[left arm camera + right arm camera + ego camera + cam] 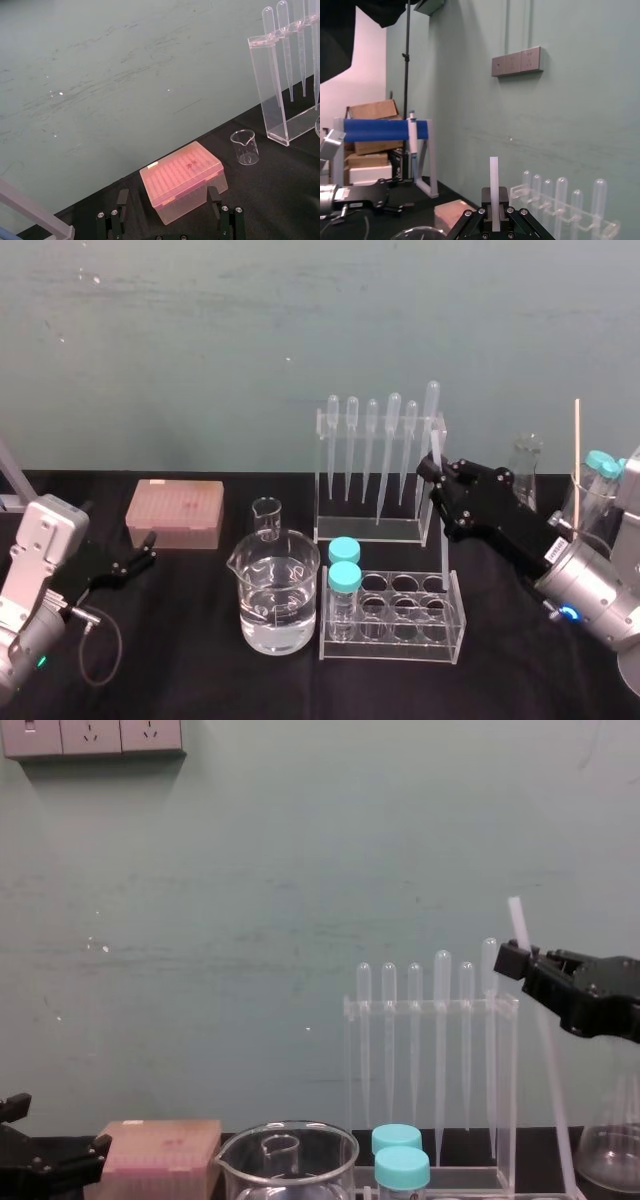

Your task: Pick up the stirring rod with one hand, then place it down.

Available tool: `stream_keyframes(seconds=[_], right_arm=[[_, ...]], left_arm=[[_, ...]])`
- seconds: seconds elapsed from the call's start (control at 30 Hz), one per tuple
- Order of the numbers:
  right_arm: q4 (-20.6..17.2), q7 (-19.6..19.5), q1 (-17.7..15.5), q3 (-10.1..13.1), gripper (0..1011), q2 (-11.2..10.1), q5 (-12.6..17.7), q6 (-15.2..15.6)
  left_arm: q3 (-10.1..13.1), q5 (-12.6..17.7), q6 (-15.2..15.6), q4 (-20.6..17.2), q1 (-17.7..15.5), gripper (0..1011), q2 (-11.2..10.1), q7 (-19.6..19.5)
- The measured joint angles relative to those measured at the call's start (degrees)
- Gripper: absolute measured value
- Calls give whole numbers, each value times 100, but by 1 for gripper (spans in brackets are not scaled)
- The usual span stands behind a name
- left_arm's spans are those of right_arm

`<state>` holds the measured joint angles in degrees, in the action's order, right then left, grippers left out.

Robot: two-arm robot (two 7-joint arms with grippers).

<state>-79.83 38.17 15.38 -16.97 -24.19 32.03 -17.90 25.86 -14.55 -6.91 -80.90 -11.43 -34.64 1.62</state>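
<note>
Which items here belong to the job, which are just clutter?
Job: long translucent-white stirring rod; black right gripper shut on it.
Clutter: clear glass beaker; clear pipette rack; pink plastic box; blue-capped tubes; left gripper, parked at table's left.

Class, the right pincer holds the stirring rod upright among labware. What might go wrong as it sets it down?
1. The long, thin translucent-white stirring rod, gripped near its top by the black right pincer, leans close to the clear rack of bulb-topped pipettes; a swing might knock them.
2. Its lower end reaches down beside the clear test-tube rack holding teal-capped tubes; lowering could snag there.
The left pincer rests parked near the pink box.
</note>
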Motion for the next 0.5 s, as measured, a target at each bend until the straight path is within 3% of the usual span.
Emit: stream_keyframes(seconds=[0.5], right_arm=[[-85, 43, -69, -116, 73, -102, 64, 158]], left_arm=[[0, 0, 0, 0, 0, 1000, 0, 0]])
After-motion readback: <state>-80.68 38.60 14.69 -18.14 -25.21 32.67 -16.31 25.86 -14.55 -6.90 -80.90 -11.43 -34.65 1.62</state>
